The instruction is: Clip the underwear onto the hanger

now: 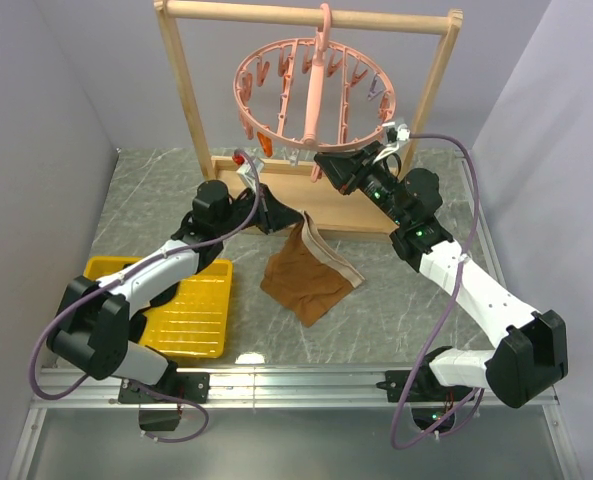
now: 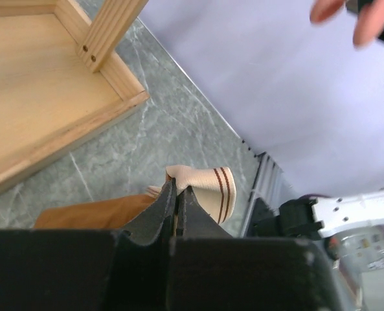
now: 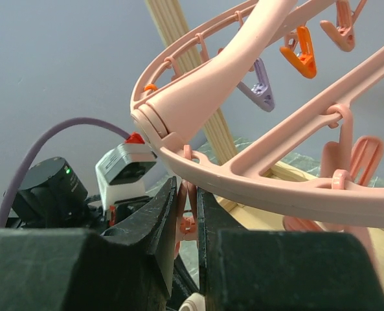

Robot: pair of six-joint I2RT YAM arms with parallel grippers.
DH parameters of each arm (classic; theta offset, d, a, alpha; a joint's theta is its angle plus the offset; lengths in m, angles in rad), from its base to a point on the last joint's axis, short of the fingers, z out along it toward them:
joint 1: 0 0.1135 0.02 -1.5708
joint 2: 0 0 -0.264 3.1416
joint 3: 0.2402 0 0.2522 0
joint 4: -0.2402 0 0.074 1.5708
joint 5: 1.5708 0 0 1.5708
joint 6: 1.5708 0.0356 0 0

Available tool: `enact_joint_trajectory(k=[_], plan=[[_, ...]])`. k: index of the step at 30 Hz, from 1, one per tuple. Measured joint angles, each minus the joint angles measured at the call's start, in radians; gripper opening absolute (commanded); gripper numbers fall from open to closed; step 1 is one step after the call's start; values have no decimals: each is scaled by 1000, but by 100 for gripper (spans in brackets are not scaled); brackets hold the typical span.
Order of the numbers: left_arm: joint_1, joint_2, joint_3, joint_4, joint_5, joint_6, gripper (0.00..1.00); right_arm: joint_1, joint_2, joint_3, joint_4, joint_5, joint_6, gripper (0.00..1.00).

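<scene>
The underwear (image 1: 304, 280) is brown with a pale striped waistband (image 2: 210, 187). It hangs above the table's middle by its top corner. My left gripper (image 1: 292, 221) (image 2: 177, 185) is shut on that waistband corner, in front of the rack's base. The hanger (image 1: 311, 95), a salmon-pink ring with many small clips, hangs by its hook from the rack's top bar. Under the ring's near rim (image 3: 276, 189), my right gripper (image 1: 324, 160) (image 3: 186, 189) is shut on a pink clip (image 3: 187, 227) that dangles from it.
The wooden frame rack (image 1: 186, 90) stands at the back, with its flat base board (image 2: 30, 84) just beyond the left gripper. A yellow tray (image 1: 191, 315) sits at the front left, under the left arm. Grey walls close in both sides.
</scene>
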Motion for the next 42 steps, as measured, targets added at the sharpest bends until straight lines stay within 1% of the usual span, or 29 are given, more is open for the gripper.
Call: enact_joint_trajectory(k=[3, 8, 17, 31, 42], plan=[[4, 12, 38, -33, -16, -57, 0, 0, 0, -6, 10, -3, 0, 0], [11, 28, 82, -36, -31, -156, 0, 0, -1, -18, 18, -6, 0, 0], [17, 54, 90, -38, -39, -264, 0, 0, -8, -33, 46, -7, -24, 0], [19, 66, 157, -53, -61, -393, 0, 25, -16, -48, 57, 13, -102, 0], [18, 81, 196, -113, -91, -435, 0, 44, -16, -48, 62, 49, -129, 0]])
